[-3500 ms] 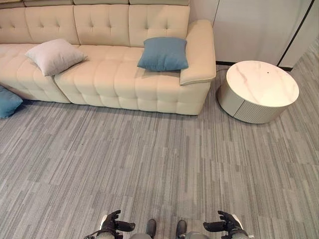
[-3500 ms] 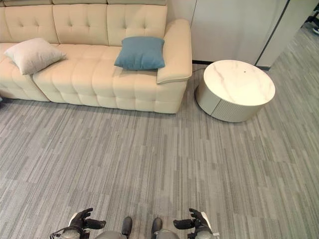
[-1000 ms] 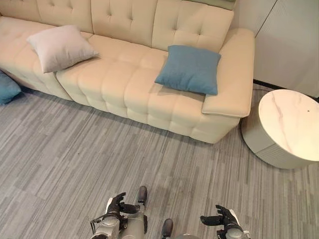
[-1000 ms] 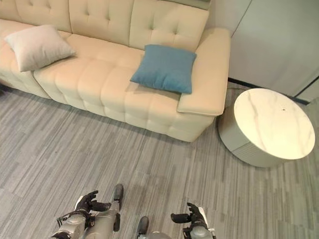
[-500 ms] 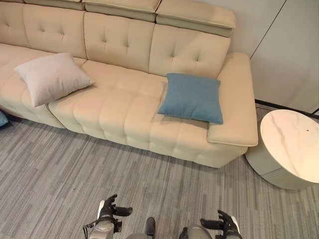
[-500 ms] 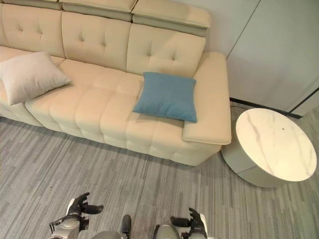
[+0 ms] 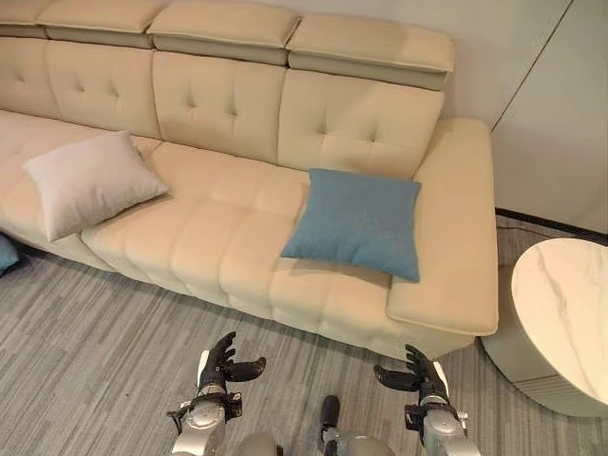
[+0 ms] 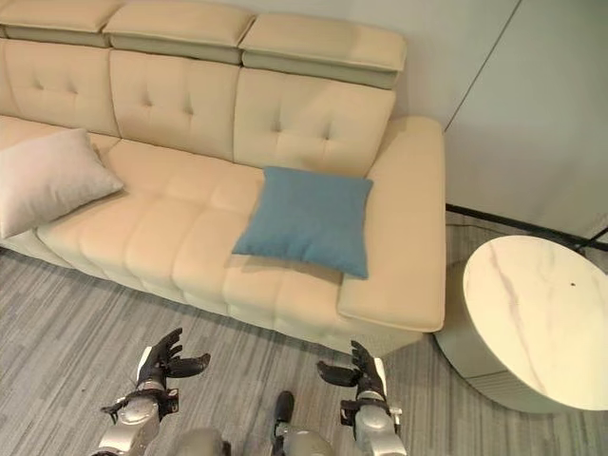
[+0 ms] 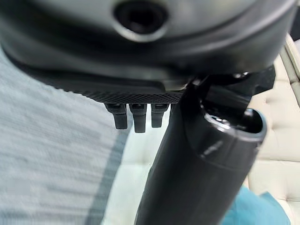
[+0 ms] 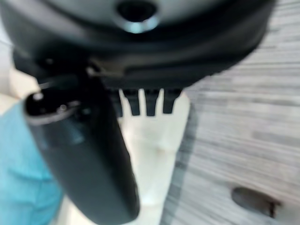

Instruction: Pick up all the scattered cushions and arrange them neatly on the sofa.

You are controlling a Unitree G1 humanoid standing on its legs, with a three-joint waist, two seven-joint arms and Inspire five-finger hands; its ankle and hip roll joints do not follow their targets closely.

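the sofa (image 7: 237, 237) is looming nearer than before. both hands, left hand (image 7: 220, 364) and right hand (image 7: 415, 374), are hanging released, empty. blue cushion (image 7: 356, 223) and grey cushion (image 7: 87, 180) are lying on it; the left eye view is catching another blue one (image 7: 6, 253) on the floor.

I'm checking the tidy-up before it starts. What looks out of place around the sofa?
A blue cushion on the floor lies at the sofa's left end, half out of view. The blue cushion on the seat and the beige cushion lie flat and askew, not propped against the backrest.
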